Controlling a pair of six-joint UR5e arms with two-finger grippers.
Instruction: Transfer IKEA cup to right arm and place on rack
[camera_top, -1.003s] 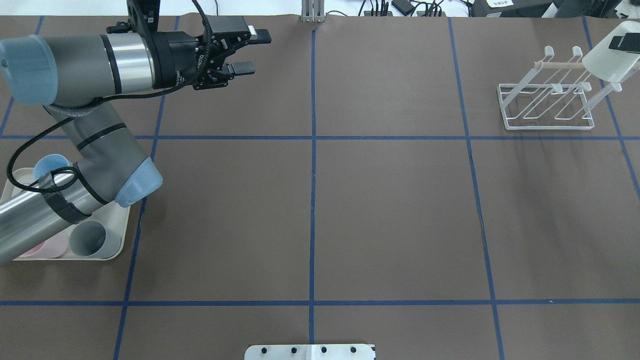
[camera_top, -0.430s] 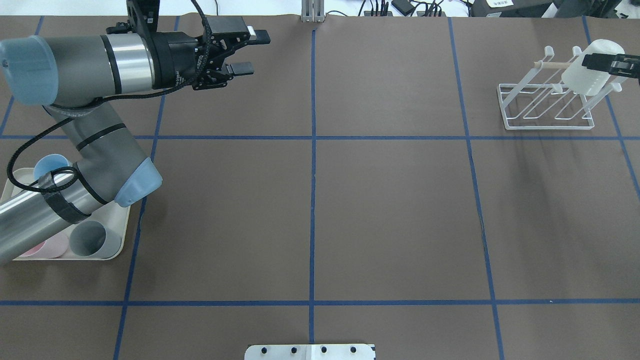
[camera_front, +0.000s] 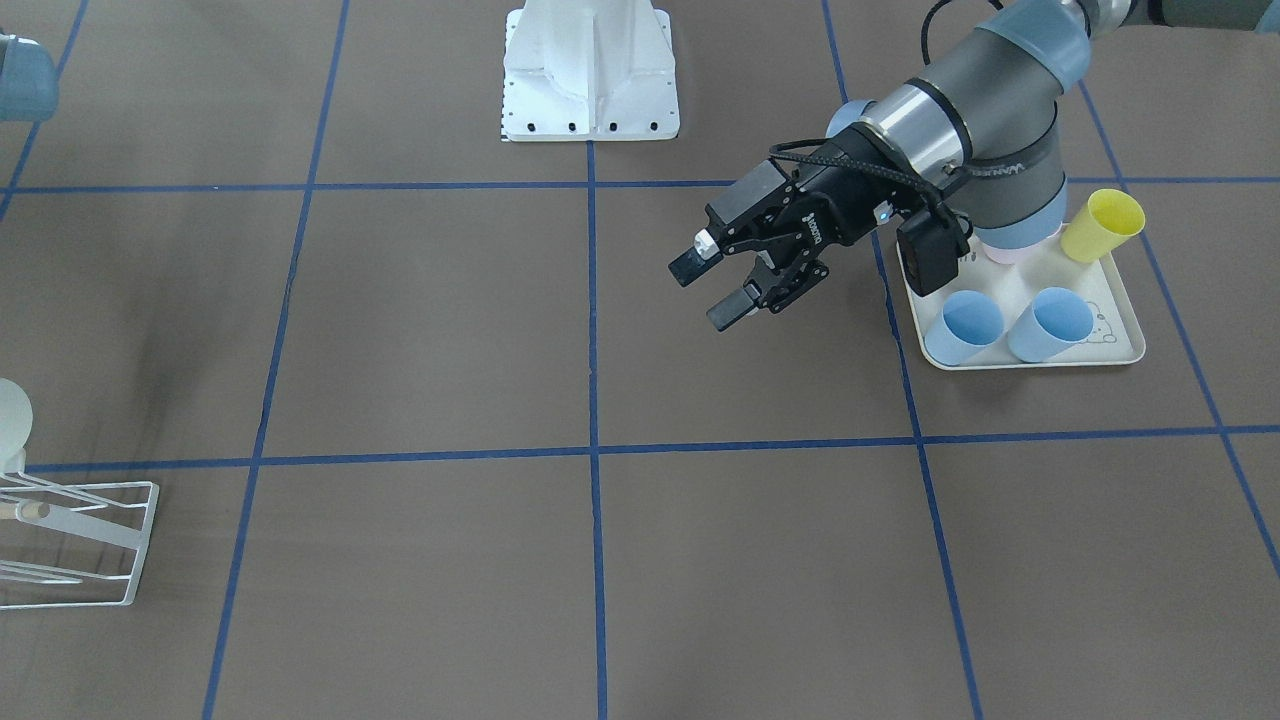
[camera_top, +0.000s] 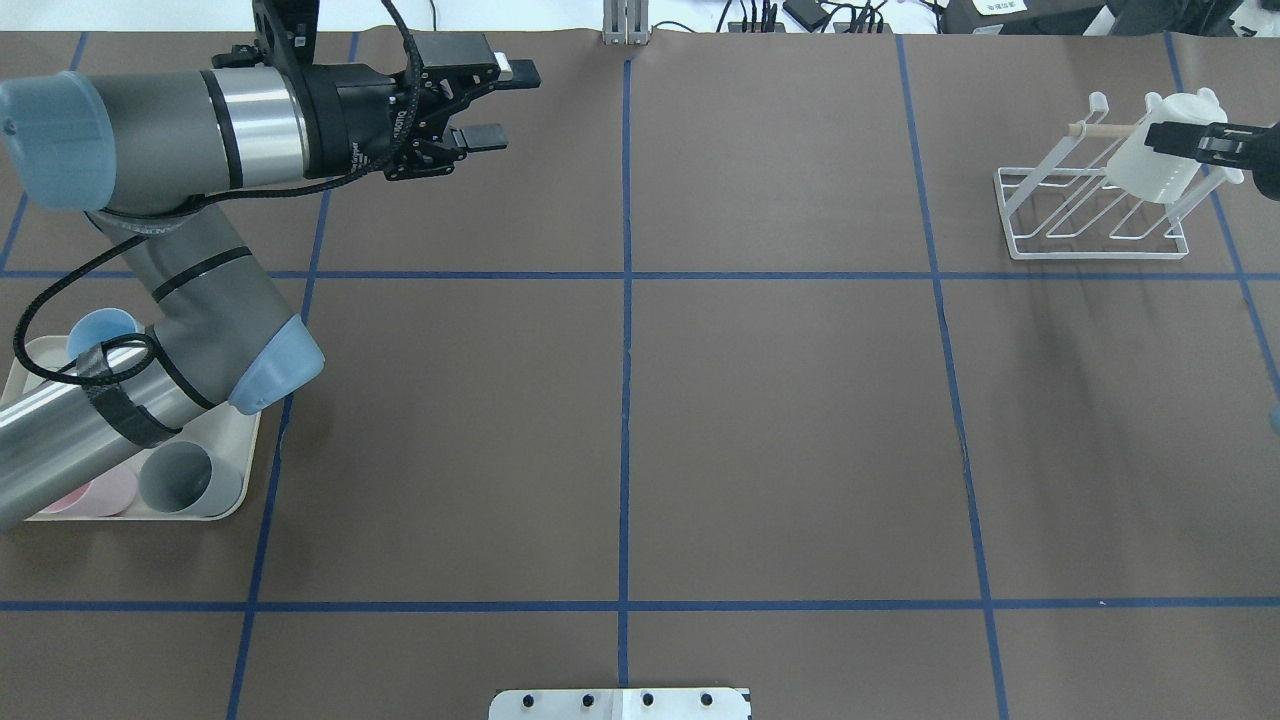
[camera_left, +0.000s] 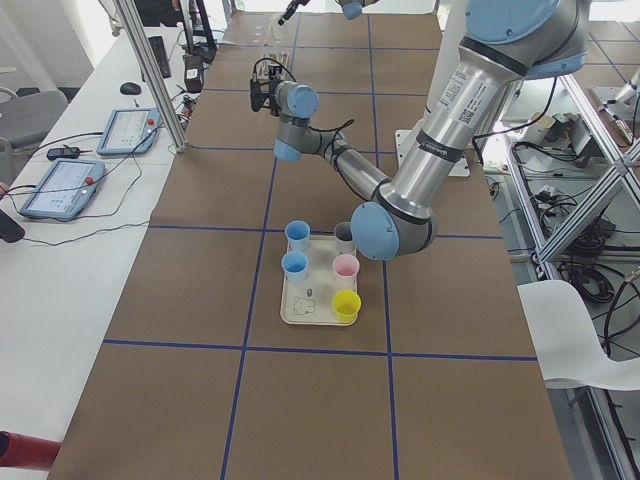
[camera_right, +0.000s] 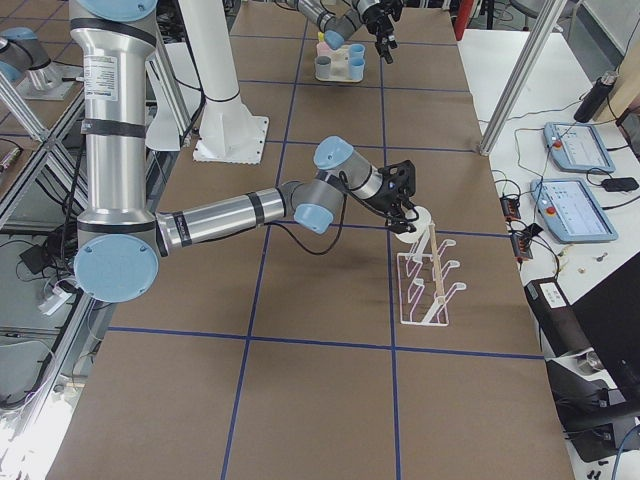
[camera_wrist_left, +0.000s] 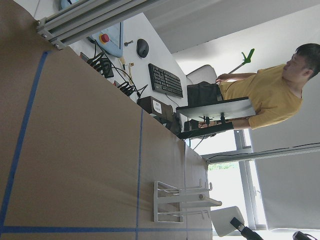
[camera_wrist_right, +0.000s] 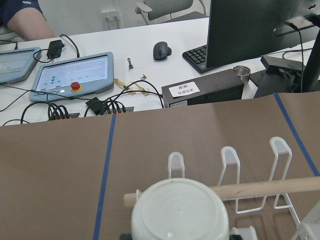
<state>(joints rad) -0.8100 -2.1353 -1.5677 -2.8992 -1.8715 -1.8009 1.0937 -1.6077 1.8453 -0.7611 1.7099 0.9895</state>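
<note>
White and faintly see-through, the cup (camera_top: 1148, 168) hangs tilted over the rack (camera_top: 1060, 215) at the far right corner of the brown counter (camera_top: 780, 400), held by the right gripper (camera_top: 1186, 140), whose jaws are clamped on it; one black finger lies across its side in the overhead view. In the right wrist view the cup's closed base faces the camera and hides part of the wooden peg (camera_wrist_right: 270, 187), with three white looped bars rising behind it. From overhead the cup overlaps the peg's end and the rightmost bars, but whether it touches them I cannot tell. The left gripper (camera_top: 503, 104) hovers well apart from all this, over the far left of the counter, its jaws apart and holding nothing. Below the left arm a cream tray (camera_front: 1125, 345) sits near the counter's left edge, with two blue cups (camera_front: 965, 328), a yellow cup (camera_front: 1100, 225), a pink cup (camera_top: 100, 492) and a grey cup (camera_top: 178, 478) in it, all clear of the left gripper. Beyond the counter a person (camera_wrist_left: 267, 95) in a yellow shirt sits at a desk
</note>
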